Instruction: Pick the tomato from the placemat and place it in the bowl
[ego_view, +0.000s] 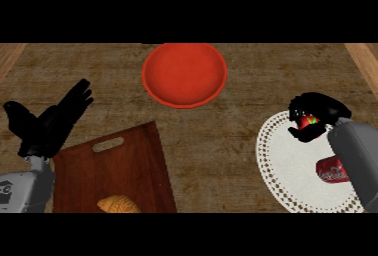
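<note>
While over placemat (295, 165) | right hand (316, 107) fingers enclose tomato (308, 120)

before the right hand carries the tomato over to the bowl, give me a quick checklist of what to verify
1. Tomato held: ok, the right hand is curled round it, red and green showing between the fingers.
2. Tomato lifted off the placemat: cannot tell, height does not show from above.
3. Bowl free to receive: ok, nothing shows inside it.
4. Path to the bowl: ok, only bare counter lies between.
5. Can out of the way: ok, it lies nearer the robot, beside the forearm.
6. Left hand clear: ok, resting open at the left.
</note>
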